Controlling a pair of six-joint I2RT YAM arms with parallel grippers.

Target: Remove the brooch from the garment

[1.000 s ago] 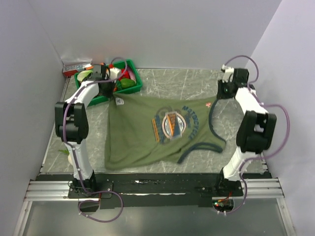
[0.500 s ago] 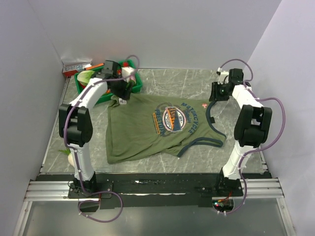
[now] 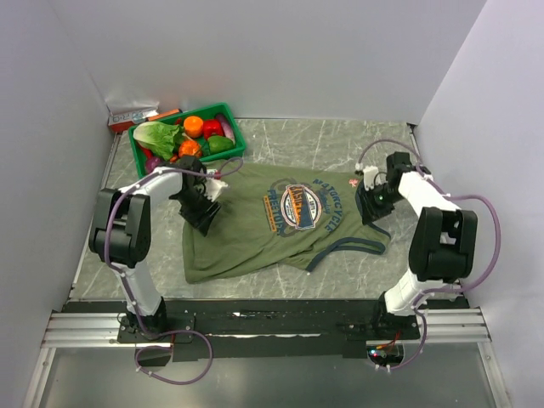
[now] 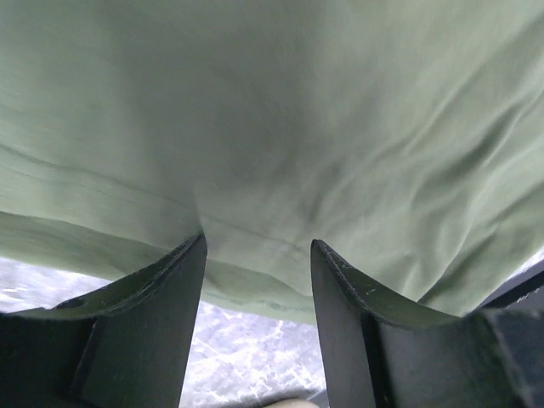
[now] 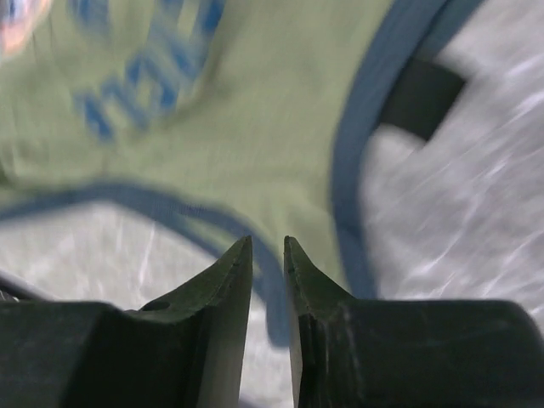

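The olive-green garment point(image 3: 246, 242) lies flat on the table, with its oval orange-and-blue graphic point(image 3: 302, 206) facing up. The brooch point(image 3: 355, 181) is a tiny pinkish-red speck on the fabric near the far right strap. My left gripper point(image 3: 202, 217) is low over the garment's left part. In the left wrist view it point(image 4: 257, 242) is open, with the green hem point(image 4: 255, 280) just past its tips. My right gripper point(image 3: 371, 211) hangs over the navy-trimmed strap, a little nearer than the brooch. In the right wrist view it point(image 5: 268, 240) shows a narrow gap and holds nothing. The brooch does not show there.
A green basket point(image 3: 234, 151) of vegetables stands at the back left, with a small red-and-white box point(image 3: 132, 115) behind it. Walls close in on the left, back and right. A dark rectangular patch point(image 5: 421, 98) lies on the marble beside the navy trim.
Both grippers held the garment stretched between them at the back and have let it go. The garment now lies flat. Both arms have moved nearer and lower, over its left and right edges.
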